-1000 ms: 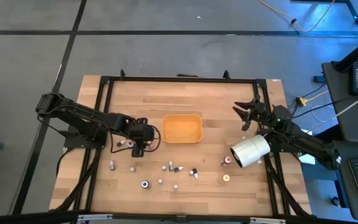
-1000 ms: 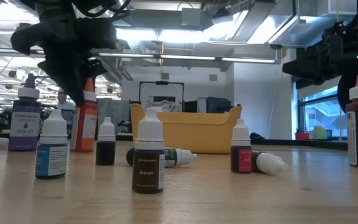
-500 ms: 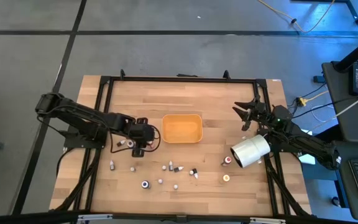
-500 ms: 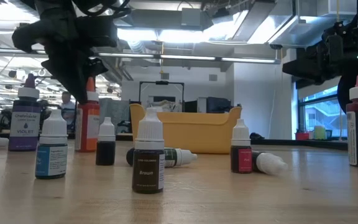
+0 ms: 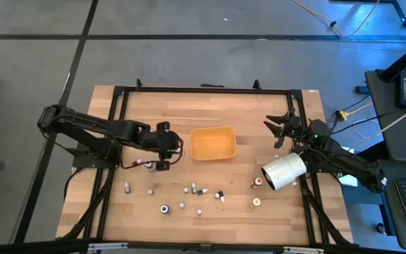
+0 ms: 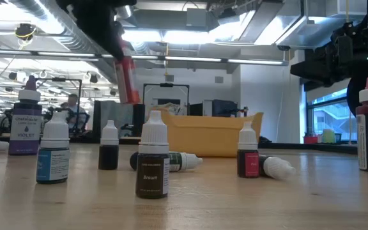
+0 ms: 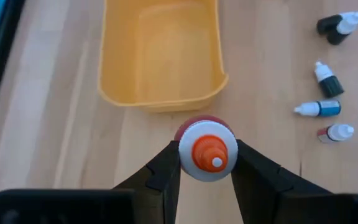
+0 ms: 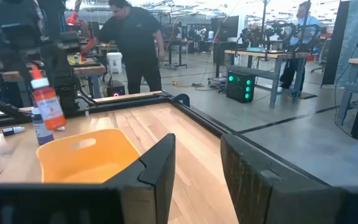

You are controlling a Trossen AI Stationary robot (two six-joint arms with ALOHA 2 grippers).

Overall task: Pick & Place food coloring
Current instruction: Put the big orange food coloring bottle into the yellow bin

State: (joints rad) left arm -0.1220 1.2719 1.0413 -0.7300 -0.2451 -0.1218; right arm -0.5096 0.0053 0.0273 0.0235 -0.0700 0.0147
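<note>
- The orange food coloring bottle [image 7: 207, 151] is in my left hand [image 7: 205, 163], lifted off the counter [image 5: 245, 106] and hanging just beside the near wall of the orange tray [image 7: 160, 56]. In the right wrist view it hangs upright by the tray's rim, so I think it is held high in order to pass over the wall.
- The two fingers [image 7: 166, 171] are closed on the bottle from both sides, just under the white collar of the cap. This seems a good place, because the collar can stop the bottle from slipping down.
- The tray looks empty inside. I judge that the bottle is to go in there, and that the task is only at its beginning.
- The other small bottles [image 5: 199, 190] are spread on the counter in front of the tray, some standing, some lying on their side. The lying ones will probably need another angle of grip.
- My right hand [image 5: 279, 129] waits above the far right part of the counter, partly open and holding nothing, well apart from the tray. A big white cylinder [image 5: 284, 171] shows next to that arm.
</note>
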